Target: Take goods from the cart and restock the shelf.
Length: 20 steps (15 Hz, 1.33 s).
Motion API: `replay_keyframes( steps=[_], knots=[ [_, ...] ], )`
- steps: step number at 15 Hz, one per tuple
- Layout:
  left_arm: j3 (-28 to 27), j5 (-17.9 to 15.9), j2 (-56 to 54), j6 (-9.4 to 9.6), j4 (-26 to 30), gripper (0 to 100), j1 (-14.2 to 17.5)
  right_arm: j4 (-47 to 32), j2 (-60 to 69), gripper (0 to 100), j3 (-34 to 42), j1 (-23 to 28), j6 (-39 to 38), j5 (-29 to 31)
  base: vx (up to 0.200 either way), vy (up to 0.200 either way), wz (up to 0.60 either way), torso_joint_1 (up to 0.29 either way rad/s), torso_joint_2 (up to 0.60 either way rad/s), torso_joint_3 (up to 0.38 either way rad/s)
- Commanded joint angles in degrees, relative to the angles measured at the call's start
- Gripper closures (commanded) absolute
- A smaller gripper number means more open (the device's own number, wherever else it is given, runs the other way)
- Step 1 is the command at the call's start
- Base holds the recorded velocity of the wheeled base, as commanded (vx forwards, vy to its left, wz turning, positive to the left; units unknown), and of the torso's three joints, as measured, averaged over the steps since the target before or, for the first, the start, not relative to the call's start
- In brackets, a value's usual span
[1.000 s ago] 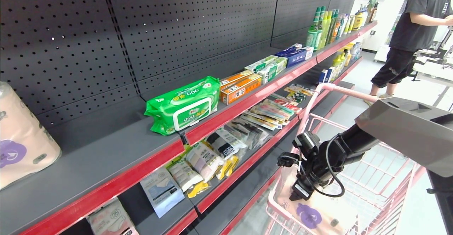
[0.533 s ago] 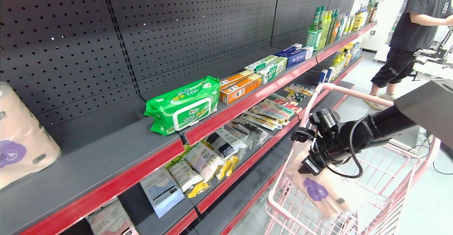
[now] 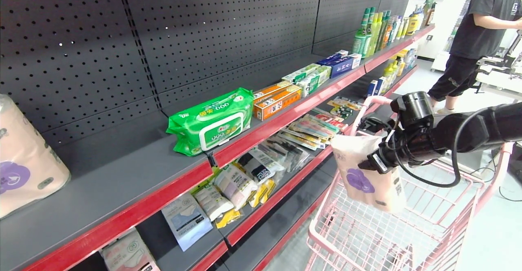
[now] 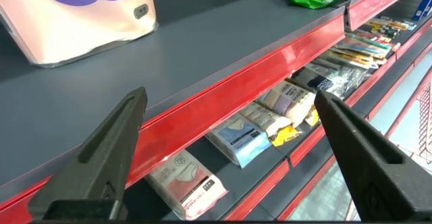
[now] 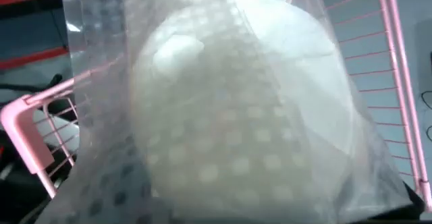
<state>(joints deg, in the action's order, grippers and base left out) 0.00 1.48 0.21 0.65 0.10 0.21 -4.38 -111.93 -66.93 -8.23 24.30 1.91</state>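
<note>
Pink plastic pack of paper rolls (image 3: 363, 179) hangs from my right gripper (image 3: 369, 164), which is clamped on its upper part. It is over the cart (image 3: 326, 238), near the red shelf edges. My left gripper (image 4: 229, 97) has its jaws wide apart before the grey shelf (image 4: 202, 55), where a second pack (image 4: 81, 15) stands.

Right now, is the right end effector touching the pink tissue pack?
Touching. The head view shows the pink tissue pack hanging in the air from the right end effector, which pinches its upper edge.
</note>
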Motion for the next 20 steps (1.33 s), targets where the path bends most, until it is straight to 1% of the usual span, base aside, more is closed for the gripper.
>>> replay_keyframes(
  steps=[1,2,3,4,9,12,13,16,20],
  knots=[
    [0.0,0.0,0.1,-0.03,0.0,0,0.1,0.1,6.6,100,0.2,0.1,-3.1,0.1,0.000,0.000,0.00,0.000,0.00,0.000],
    [0.0,0.0,0.1,-0.03,0.0,0,0.1,0.1,6.6,100,0.2,0.1,-3.1,0.1,0.000,0.000,0.00,0.000,0.00,0.000],
    [0.0,0.0,0.1,-0.03,0.0,0,0.0,0.0,10.2,100,0.7,1.0,-4.9,0.4,0.000,0.000,0.00,0.000,0.00,0.000],
    [0.0,0.0,0.1,-0.03,0.0,0,0.0,0.1,12.2,100,1.9,1.3,-4.9,1.2,0.000,0.000,0.00,0.000,0.00,0.000],
    [0.0,0.0,0.1,0.06,0.0,0,0.1,0.1,23.9,100,10.1,1.9,-5.0,2.2,0.000,0.000,0.00,0.000,0.00,0.000],
    [0.0,0.0,0.1,0.06,0.0,0,0.1,0.1,28.8,100,12.3,4.1,-4.5,2.2,0.000,0.000,0.00,0.000,0.00,0.000],
    [0.0,0.0,0.1,0.06,0.0,0,0.1,0.1,32.0,100,14.6,5.0,-4.3,2.1,0.000,0.000,0.00,0.041,-0.06,-0.041],
    [0.0,0.0,0.1,0.06,0.0,0,0.1,0.2,36.7,100,17.6,5.8,-3.6,2.2,0.000,0.000,0.00,0.160,-0.35,-0.186],
    [0.0,0.0,0.0,0.06,0.0,0,0.1,0.1,40.0,100,18.9,7.1,-2.1,2.1,0.000,0.000,0.00,0.177,-0.38,-0.210]
  ],
)
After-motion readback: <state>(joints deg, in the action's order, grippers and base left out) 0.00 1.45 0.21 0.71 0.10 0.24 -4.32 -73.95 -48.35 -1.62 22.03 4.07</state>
